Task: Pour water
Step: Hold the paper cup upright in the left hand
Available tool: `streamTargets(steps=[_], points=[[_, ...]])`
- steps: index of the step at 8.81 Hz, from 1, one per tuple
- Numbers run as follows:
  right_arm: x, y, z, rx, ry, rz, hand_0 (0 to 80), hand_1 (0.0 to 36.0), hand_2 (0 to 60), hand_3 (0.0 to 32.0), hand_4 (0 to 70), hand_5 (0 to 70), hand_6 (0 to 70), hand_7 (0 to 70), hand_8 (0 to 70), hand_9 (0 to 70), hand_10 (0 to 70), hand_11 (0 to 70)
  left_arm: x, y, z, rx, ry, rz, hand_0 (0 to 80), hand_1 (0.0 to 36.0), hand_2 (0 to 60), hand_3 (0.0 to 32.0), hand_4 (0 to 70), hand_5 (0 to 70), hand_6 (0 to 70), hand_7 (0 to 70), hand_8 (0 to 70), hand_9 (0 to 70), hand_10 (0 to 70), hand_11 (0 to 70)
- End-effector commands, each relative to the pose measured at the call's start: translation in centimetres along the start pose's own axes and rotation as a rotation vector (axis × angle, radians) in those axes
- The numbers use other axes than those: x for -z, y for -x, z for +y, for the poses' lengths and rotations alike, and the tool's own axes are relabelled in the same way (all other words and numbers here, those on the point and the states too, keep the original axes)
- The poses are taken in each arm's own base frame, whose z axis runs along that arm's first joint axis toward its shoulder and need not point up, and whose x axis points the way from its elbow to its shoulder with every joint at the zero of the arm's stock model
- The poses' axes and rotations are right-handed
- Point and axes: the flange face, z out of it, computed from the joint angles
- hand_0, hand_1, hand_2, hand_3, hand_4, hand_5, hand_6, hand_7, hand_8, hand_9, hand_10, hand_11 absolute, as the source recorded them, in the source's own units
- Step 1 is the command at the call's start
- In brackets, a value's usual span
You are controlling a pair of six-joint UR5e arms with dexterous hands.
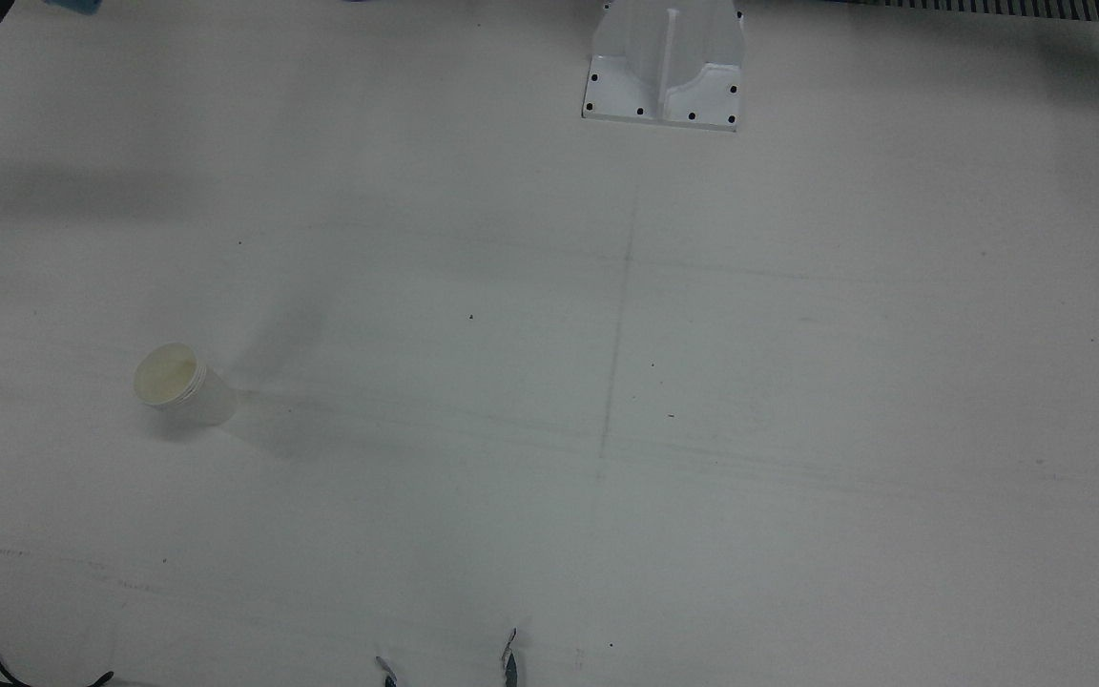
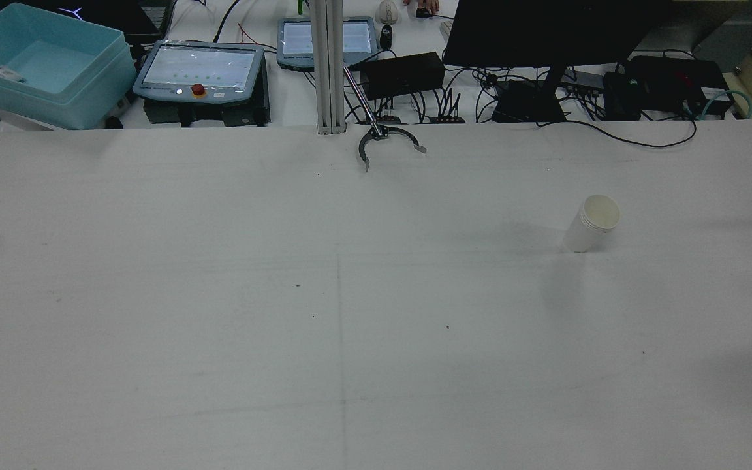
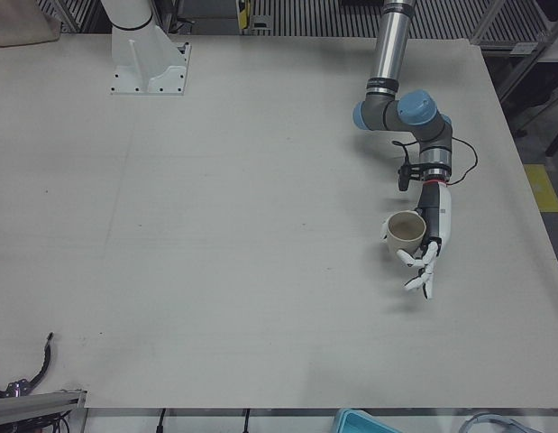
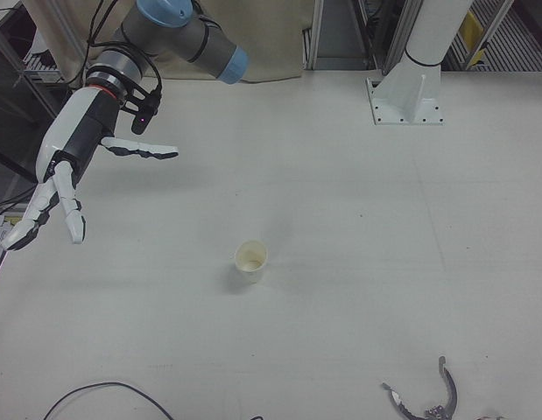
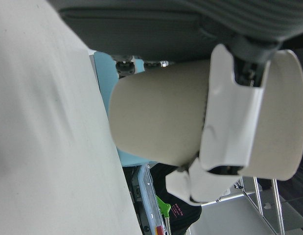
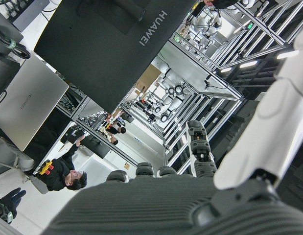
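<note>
Left hand (image 3: pixel 423 257) clasped held cup (image 3: pixel 406 232) above table (image 3: pixel 260 225); right hand (image 4: pixel 65 179) empty, fingers splayed; second cup (image 4: pixel 251 261) stood upright on table.

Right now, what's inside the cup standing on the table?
The cup on the table shows a pale yellowish inner wall and no other object inside. Whether it holds water can't be told.

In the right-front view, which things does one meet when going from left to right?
Right hand → paper cup on the table → white arm pedestal, with the curved metal tool far below it near the bottom edge.
</note>
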Motion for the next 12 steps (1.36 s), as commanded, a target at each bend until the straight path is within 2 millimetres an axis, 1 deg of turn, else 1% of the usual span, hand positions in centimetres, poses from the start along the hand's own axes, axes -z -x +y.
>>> streamTargets(steps=[1,2,3,4,5,7,8,9,11,12], points=[[-0.15,0.05,0.46,-0.006,0.010,-0.001,47.8,5.2,0.0,3.6,10.2,5.5,0.0,0.0,1.9,2.0,0.0,0.0,1.93,-0.38,-1.04,0.003,0.001,-0.003,36.5,31.6,60.0,0.0,70.0,70.0,14.0,26.0,3.5,5.5,8.1,12.4],[-0.34,0.31,0.80,-0.009,0.016,-0.007,47.8,5.3,0.0,3.8,10.1,5.6,0.0,0.0,1.9,1.9,0.0,0.0,2.15,-0.43,-1.15,0.004,0.005,-0.001,31.2,20.8,60.0,0.0,70.0,70.0,14.6,25.9,3.0,4.9,7.5,11.0],[-0.38,0.38,0.93,-0.010,0.018,-0.009,47.8,5.5,0.0,3.8,10.1,5.5,0.0,0.0,1.8,1.7,0.0,0.0,2.19,-0.43,-1.22,0.005,0.004,-0.002,28.7,9.8,60.0,0.0,70.0,70.0,15.1,25.4,2.6,4.4,6.9,9.6],[-0.27,0.73,1.00,-0.012,0.021,-0.014,47.8,5.5,0.0,4.0,10.0,5.4,0.0,0.0,1.8,1.7,0.0,0.0,2.19,-0.43,-1.22,0.005,0.004,-0.002,33.7,8.0,60.0,0.0,70.0,70.0,15.4,25.7,2.9,4.8,7.1,9.8],[-0.19,0.95,1.01,-0.013,0.023,-0.017,47.8,5.5,0.0,4.0,10.0,5.3,0.0,0.0,1.7,1.6,0.0,0.0,2.15,-0.43,-1.15,0.006,0.005,-0.001,36.7,5.5,49.8,0.0,70.0,70.0,15.5,25.8,2.6,4.7,7.0,9.5],[-0.23,1.03,1.13,-0.014,0.024,-0.020,47.9,5.5,0.0,3.8,10.1,5.4,0.0,0.0,1.7,1.6,0.0,0.0,2.07,-0.34,-1.08,0.006,0.005,-0.003,39.5,5.3,43.6,0.0,70.0,70.0,15.9,25.9,2.8,4.8,7.1,9.6],[-0.23,0.97,1.17,-0.016,0.025,-0.019,48.0,5.6,0.0,4.0,10.1,5.5,0.0,0.0,1.8,1.7,0.0,0.0,2.08,-0.34,-1.09,0.005,0.004,-0.003,40.7,5.9,43.3,0.0,70.0,70.0,15.9,25.9,2.9,4.8,7.2,9.9],[-0.24,0.93,1.12,-0.015,0.024,-0.018,47.9,5.6,0.0,4.0,10.1,5.3,0.0,0.0,1.8,1.7,0.0,0.0,2.09,-0.34,-1.11,0.005,0.003,-0.004,41.7,6.8,44.4,0.0,70.0,70.0,15.9,25.8,2.9,4.8,7.4,10.2],[-0.24,0.81,1.21,-0.015,0.026,-0.016,47.9,5.5,0.0,3.6,10.4,5.2,0.0,0.0,1.9,1.9,0.0,0.0,2.07,-0.33,-1.12,0.003,-0.003,-0.005,43.1,8.6,47.9,0.0,70.0,70.0,15.1,25.4,2.7,4.7,7.5,10.5],[-0.28,0.56,1.14,-0.012,0.024,-0.011,47.7,5.4,0.0,3.8,10.4,5.3,0.0,0.0,2.0,2.0,0.0,0.0,1.99,-0.31,-1.07,0.003,-0.003,-0.005,43.7,8.8,47.3,0.0,70.0,70.0,15.0,25.3,2.7,4.8,7.5,10.6]])
